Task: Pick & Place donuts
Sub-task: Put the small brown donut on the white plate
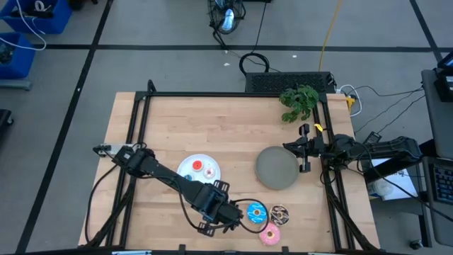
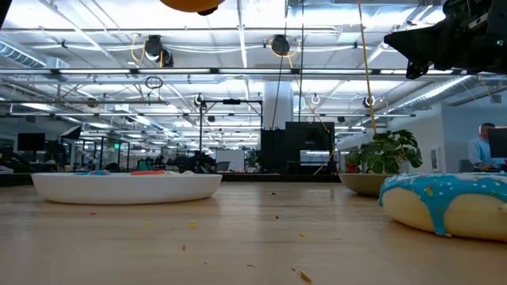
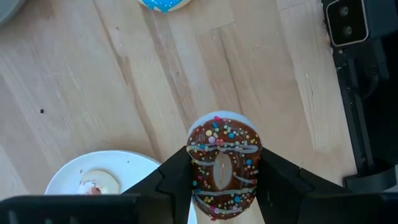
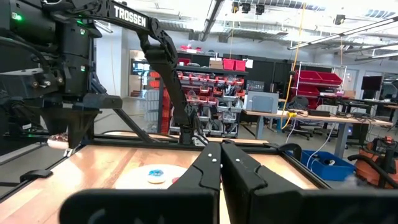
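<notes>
My left gripper (image 3: pixel 224 186) is shut on a brown sprinkled donut (image 3: pixel 224 163) above the table's near middle. In the high view the gripper (image 1: pixel 230 214) hides that donut. On the table beside it lie a large blue donut (image 1: pixel 255 211), another brown sprinkled donut (image 1: pixel 279 212) and a pink donut (image 1: pixel 270 234). A white plate (image 1: pixel 185 164) carries tiny donuts, among them a red one (image 1: pixel 197 166) and a pink-white one (image 3: pixel 99 182). My right gripper (image 1: pixel 290 147) waits shut at the right edge of a grey plate (image 1: pixel 276 170). My left gripper pinches the brown sprinkled donut across its ring, one finger (image 3: pixel 177 177) on one outer side (image 3: pixel 194 167) and the other finger (image 3: pixel 273 180) on the opposite side. The frosted face and the hole face the wrist camera. The donut is lifted clear of the table.
A green plant (image 1: pixel 299 101) lies at the far right of the table. A black frame rail (image 1: pixel 141 113) runs around the table edges. A black camera mount (image 3: pixel 360 93) stands at the near edge. Bare wood lies between the two plates and on the far half.
</notes>
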`<state>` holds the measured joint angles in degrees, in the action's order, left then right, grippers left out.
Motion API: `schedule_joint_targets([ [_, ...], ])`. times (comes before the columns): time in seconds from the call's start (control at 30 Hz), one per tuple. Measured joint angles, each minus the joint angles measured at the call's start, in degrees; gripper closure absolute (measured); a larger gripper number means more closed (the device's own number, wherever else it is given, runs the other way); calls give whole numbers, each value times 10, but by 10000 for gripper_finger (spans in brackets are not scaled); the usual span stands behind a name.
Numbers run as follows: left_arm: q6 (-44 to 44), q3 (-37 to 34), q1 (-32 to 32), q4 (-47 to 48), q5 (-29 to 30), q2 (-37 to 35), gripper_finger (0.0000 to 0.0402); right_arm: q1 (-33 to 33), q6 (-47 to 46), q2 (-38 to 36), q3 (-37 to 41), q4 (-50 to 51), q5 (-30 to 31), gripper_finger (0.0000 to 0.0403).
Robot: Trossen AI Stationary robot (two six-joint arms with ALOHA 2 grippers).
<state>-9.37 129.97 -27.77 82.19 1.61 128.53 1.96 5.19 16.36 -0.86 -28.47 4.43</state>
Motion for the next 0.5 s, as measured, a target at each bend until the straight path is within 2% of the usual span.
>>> schedule_joint_targets([
  [0.1,-1,0,1,12,0,0,252,0,0,0,0,0,0,403],
  [0.23,-15,0,8,79,0,-3,252,0,0,0,0,0,0,403],
  [0.37,-21,0,24,76,-6,-27,252,0,0,0,0,0,0,403],
  [0.5,-22,0,39,75,19,-56,252,0,0,1,0,4,-2,403],
])
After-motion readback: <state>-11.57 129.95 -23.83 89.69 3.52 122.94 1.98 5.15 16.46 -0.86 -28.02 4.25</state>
